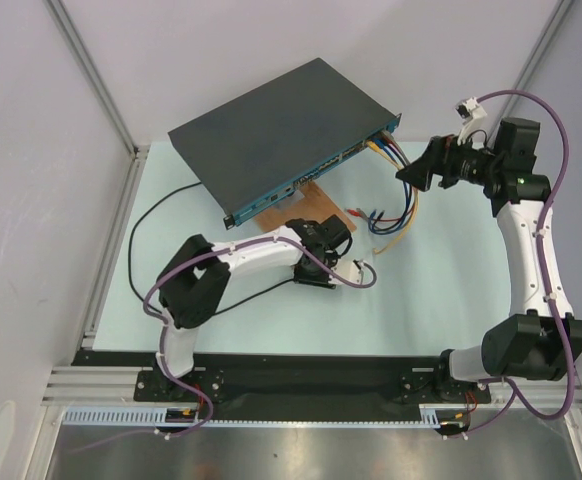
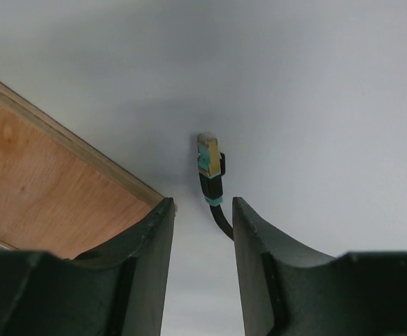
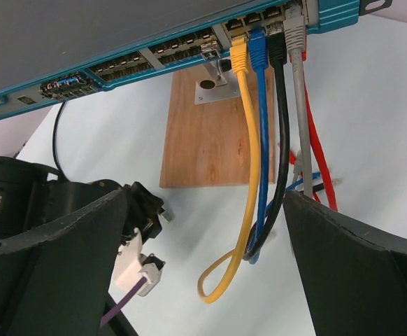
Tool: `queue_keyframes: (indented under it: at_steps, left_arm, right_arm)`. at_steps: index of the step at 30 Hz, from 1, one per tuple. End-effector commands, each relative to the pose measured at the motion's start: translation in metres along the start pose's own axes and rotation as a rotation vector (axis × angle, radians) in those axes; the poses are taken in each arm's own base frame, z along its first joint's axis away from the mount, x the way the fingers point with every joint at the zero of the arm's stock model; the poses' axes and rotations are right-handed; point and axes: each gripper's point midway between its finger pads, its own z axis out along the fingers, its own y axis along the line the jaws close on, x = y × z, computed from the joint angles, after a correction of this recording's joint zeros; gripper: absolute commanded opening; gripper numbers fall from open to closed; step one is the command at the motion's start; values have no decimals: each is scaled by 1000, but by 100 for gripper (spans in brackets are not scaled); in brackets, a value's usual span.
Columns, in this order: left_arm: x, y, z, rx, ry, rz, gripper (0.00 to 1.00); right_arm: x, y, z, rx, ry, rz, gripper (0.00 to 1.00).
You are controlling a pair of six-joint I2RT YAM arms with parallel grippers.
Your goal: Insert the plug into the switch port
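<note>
Presently, pickup stage: your left gripper (image 2: 200,210) parted, empty, just behind the plug (image 2: 209,157); right gripper (image 3: 203,196) gapes wide. Advance, then clamp.

A robotics lab: white enclosure walls (image 1: 271,40), aluminium framing (image 1: 94,80).

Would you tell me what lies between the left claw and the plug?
Only the black cable of the plug over bare table, in the left wrist view.

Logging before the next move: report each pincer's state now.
Left pincer: open, gripping nothing; the plug lies just ahead of its tips.
Right pincer: open, holding nothing.
</note>
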Motion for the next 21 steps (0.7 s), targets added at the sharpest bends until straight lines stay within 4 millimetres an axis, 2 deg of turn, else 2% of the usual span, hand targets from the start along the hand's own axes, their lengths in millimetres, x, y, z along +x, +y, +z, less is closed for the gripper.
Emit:
queue_keyframes:
  at_steps: [1,10,13,14,16,19,21]
  left_arm:
    - [-10,20,-3,-59,7,42,43]
    - [-7,4,23,20,4,62,33]
    - [-4,1,28,29,7,62,26]
    - [-5,1,28,29,0,62,21]
    - [-6,1,26,32,-11,57,12]
    - [-12,0,16,56,-57,33,4]
    - [-23,1,-2,69,-122,11,0]
  right_arm:
    - [-7,10,-9,-10,-26,-38,100]
    - [-3,7,-11,2,-16,-45,100]
    - [-2,6,-12,7,-13,-47,100]
    - [-2,6,-13,7,-13,-48,100]
    - [-2,5,-13,6,-10,-49,100]
    - [0,5,-13,2,-7,-50,100]
    - [1,6,-13,-2,-2,-47,100]
